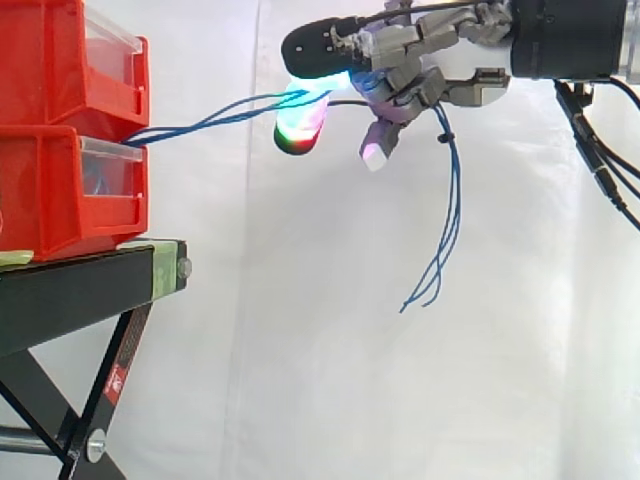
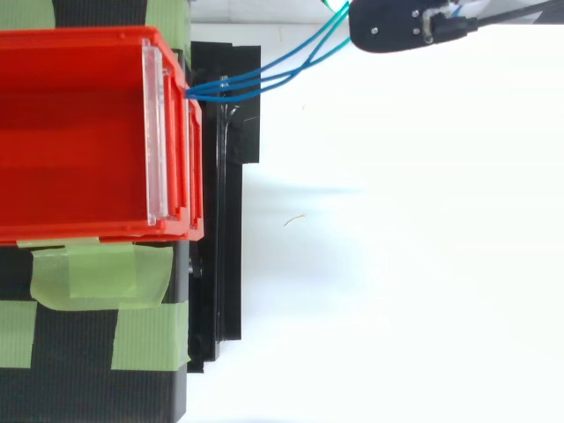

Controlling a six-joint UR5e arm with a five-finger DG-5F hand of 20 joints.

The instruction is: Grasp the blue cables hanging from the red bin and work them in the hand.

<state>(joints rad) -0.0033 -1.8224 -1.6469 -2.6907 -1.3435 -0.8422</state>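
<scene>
Thin blue cables run from the lower red bin out to the right and slightly upward, pulled nearly taut. In the top view the blue cables leave the bin's front edge and slant toward the upper right. The hand hangs in the air right of the bins, its fingers curled round the cables. Its fingertips glow green, cyan and red where the cables enter the grip. Behind the hand the cables' loose ends dangle down freely. The hand sits at the upper edge from above.
Two red bins are stacked on a black stand at the left, with green tape on the stand. A white curtain forms the background, and open air lies below and right of the hand.
</scene>
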